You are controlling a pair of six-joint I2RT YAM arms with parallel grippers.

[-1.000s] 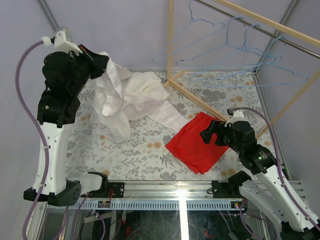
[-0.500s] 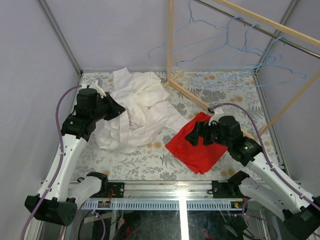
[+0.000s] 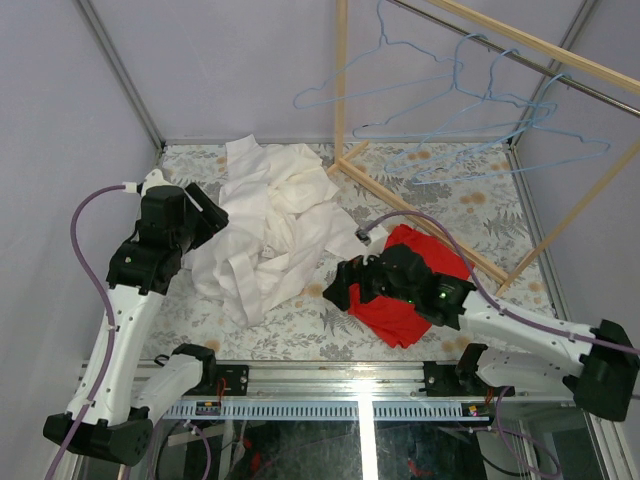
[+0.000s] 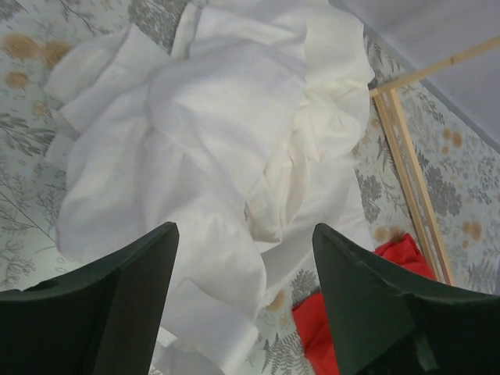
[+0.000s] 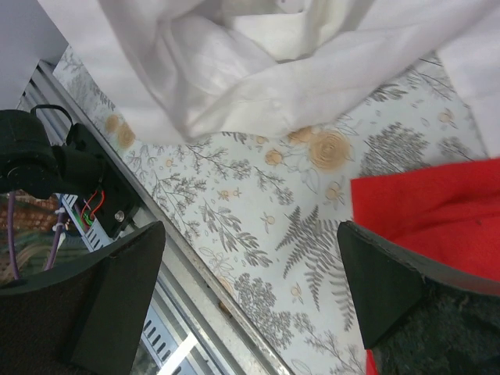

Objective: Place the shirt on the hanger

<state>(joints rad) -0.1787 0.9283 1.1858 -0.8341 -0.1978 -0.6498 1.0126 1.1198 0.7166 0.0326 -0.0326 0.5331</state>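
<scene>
Hovering the left gripper (image 4: 244, 234) at the left side of the table (image 3: 290, 315), well above a heap of white fabric — fingers standing well apart, gripping nothing, with no cloth caught between them in the left wrist view. Pointing that gripper toward the table's middle, its arm rising from the near-left corner.

Lying crumpled beside and beneath it: the shirt (image 3: 270, 215), spreading over the left and centre of the floral surface from the back edge toward the front, resting on the table and off any hanger, with one long fold trailing toward the near edge.

Lying right of the shirt: the red cloth (image 3: 435, 255), bunched on the table near the white fabric.

Reaching leftward across the red cloth with the right arm, and holding the right gripper (image 5: 250, 234) low over bare floral surface between the shirt's near edge and the red cloth — fingers spreading wide, carrying nothing.

Hanging at the back right, well apart from the shirt: blue wire hangers (image 3: 470, 110), strung high inside a wooden frame (image 3: 341, 80) standing on the table.
</scene>
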